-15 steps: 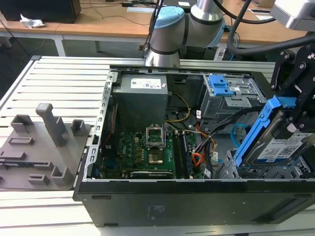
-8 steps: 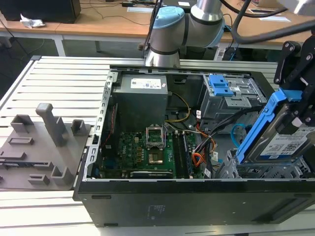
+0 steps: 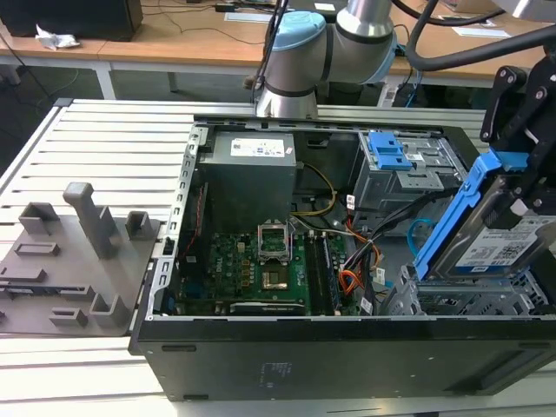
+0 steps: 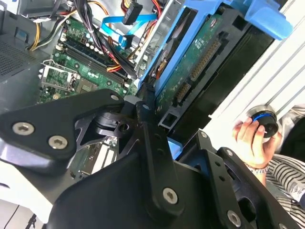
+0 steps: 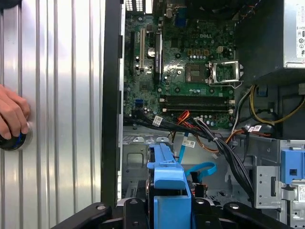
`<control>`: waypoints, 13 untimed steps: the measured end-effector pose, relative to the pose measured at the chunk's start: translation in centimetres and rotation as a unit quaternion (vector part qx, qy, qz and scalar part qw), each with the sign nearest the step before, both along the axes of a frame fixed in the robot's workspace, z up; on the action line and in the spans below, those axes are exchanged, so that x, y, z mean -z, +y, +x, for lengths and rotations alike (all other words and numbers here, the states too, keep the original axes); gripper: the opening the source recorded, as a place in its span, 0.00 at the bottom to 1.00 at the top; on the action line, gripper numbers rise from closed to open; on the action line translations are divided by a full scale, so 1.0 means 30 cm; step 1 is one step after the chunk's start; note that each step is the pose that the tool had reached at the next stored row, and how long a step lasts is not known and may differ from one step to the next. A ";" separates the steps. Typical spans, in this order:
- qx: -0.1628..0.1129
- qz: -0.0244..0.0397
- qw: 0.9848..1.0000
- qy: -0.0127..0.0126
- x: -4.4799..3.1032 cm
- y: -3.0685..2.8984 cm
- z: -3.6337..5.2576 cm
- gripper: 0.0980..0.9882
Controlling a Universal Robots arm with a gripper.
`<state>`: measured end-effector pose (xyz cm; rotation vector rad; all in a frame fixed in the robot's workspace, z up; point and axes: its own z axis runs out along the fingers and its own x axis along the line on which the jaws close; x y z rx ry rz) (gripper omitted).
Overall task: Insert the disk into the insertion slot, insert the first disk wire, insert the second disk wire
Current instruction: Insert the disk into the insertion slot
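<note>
My gripper (image 3: 519,167) is shut on the disk (image 3: 499,248), a silver drive with a white label in a bright blue caddy. The disk hangs tilted, its lower end over the insertion slot (image 3: 465,302), the grey perforated cage at the case's corner on the exterior view's right. In the second wrist view the disk's green underside (image 4: 200,52) runs along a black finger (image 4: 148,129). The caddy's blue end (image 5: 167,183) sits above the slot's floor (image 5: 136,160). The light-blue second disk wire (image 3: 420,233) (image 5: 200,168) loops loose beside the slot. Which cable is the first disk wire I cannot tell.
The open case holds a green motherboard (image 3: 261,261), a power supply (image 3: 252,174) and a taller grey bay with a blue clip (image 3: 389,152). Black and orange wires (image 5: 209,138) cross beside the slot. A person's hand (image 5: 12,114) rests on a knob on the ribbed table (image 3: 104,139).
</note>
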<state>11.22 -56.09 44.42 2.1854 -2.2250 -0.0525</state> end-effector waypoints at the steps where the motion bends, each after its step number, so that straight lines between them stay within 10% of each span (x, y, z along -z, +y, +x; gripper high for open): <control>1: 0.000 0.000 1.000 0.000 0.006 0.000 0.000 0.30; 13: 0.000 0.000 1.000 0.002 0.044 0.007 0.008 0.30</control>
